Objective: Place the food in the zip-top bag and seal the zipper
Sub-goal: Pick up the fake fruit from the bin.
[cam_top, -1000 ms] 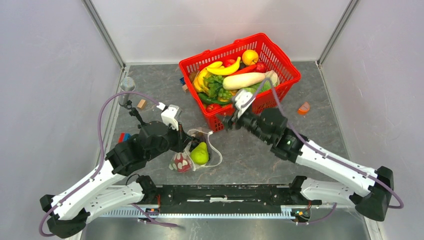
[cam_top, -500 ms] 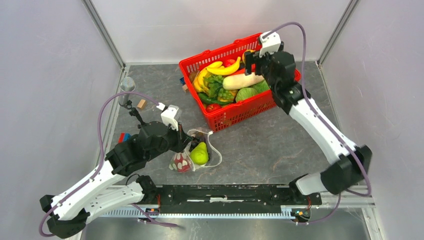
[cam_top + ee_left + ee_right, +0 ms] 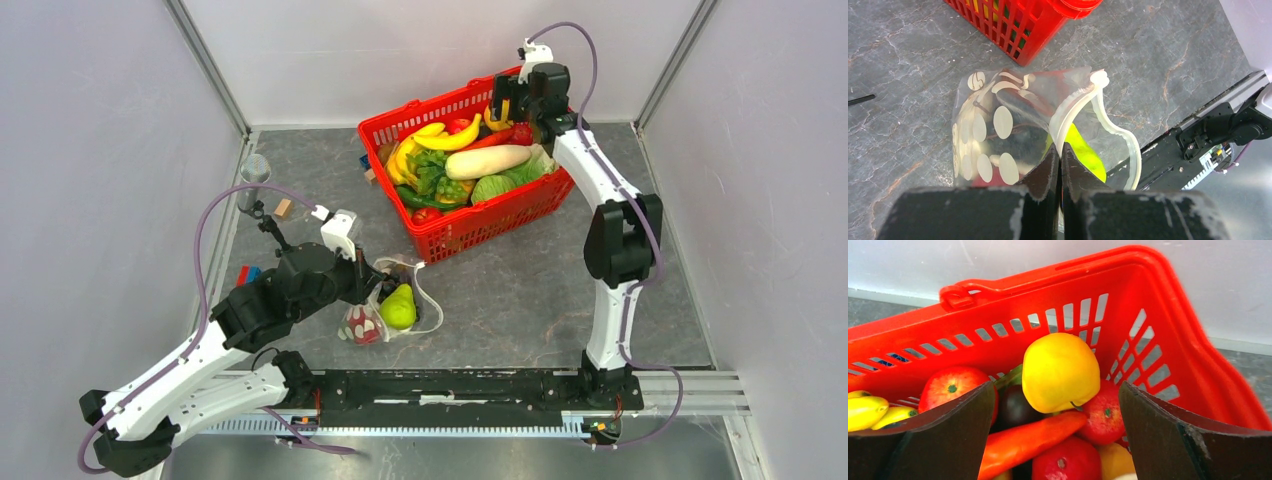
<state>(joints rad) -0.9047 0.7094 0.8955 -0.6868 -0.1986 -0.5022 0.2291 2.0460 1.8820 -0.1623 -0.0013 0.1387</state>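
Observation:
The dotted clear zip-top bag (image 3: 395,305) lies on the table in front of the basket, with a green pear (image 3: 399,308) and a red fruit (image 3: 360,325) inside. My left gripper (image 3: 370,282) is shut on the bag's zipper (image 3: 1075,107) and holds the mouth open; the pear (image 3: 1085,155) shows through it. My right gripper (image 3: 512,105) is open over the far corner of the red basket (image 3: 480,222). Its jaws stand on either side of a yellow apple (image 3: 1060,371), above red fruits (image 3: 1105,412) and an orange pepper (image 3: 1028,437). A white radish (image 3: 488,161) lies in the basket.
The basket also holds bananas (image 3: 448,138) and greens (image 3: 430,172). An orange wedge (image 3: 607,215) lies right of the basket. Small blocks (image 3: 283,208) and a clear cup (image 3: 255,168) sit at the left. A black rail (image 3: 450,385) runs along the near edge.
My right arm has swung from in front of the basket up over it to its far corner, above the yellow apple. The left gripper and the bag have not moved.

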